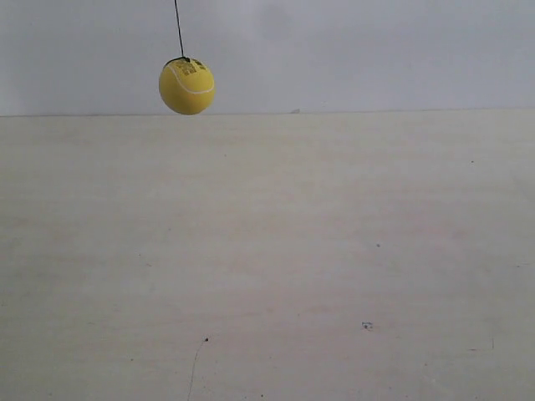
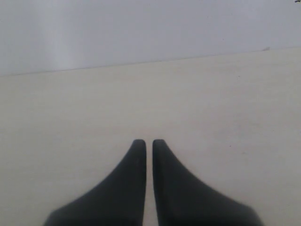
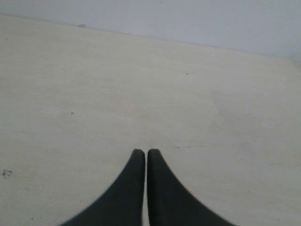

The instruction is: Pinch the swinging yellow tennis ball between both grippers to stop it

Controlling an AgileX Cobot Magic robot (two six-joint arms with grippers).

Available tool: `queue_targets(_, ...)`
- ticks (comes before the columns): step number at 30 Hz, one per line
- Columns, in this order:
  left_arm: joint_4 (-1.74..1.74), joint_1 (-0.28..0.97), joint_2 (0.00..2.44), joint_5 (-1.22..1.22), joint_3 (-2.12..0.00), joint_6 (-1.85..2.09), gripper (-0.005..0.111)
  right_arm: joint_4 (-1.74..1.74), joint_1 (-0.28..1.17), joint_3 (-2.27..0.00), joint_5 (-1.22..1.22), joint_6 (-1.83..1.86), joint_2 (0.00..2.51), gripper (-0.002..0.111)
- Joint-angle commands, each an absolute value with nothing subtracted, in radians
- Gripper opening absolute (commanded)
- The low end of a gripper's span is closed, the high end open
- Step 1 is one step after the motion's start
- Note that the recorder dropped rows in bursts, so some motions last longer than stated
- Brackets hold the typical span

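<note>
Pointing out over the pale table [image 2: 70, 117], the left gripper [image 2: 149, 143] keeps its two black fingers nearly together, with only a thin slit between them, and it holds nothing. The right gripper [image 3: 146, 153] is in the same state: the fingers almost touch and grasp nothing. Farther away, in the exterior view, the yellow tennis ball [image 1: 186, 86] hangs on a thin dark string [image 1: 179, 29]. It is in the air, clear of the table, toward that view's left, seen against the grey wall [image 1: 376, 50].
</note>
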State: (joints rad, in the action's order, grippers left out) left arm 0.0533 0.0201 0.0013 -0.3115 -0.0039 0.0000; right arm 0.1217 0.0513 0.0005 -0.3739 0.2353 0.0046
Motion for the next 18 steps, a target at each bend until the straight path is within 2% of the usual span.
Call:
queue_targets(1, 0.044, 0.022, 0.0, -0.31, 0.0, 0.0, 0.005, 0.12, 0.048, 0.0, -0.371, 0.245, 0.0, 0.0)
queue_targets(18, 0.044, 0.022, 0.0, -0.31, 0.0, 0.0, 0.005, 0.12, 0.048, 0.0, -0.339, 0.245, 0.0, 0.0)
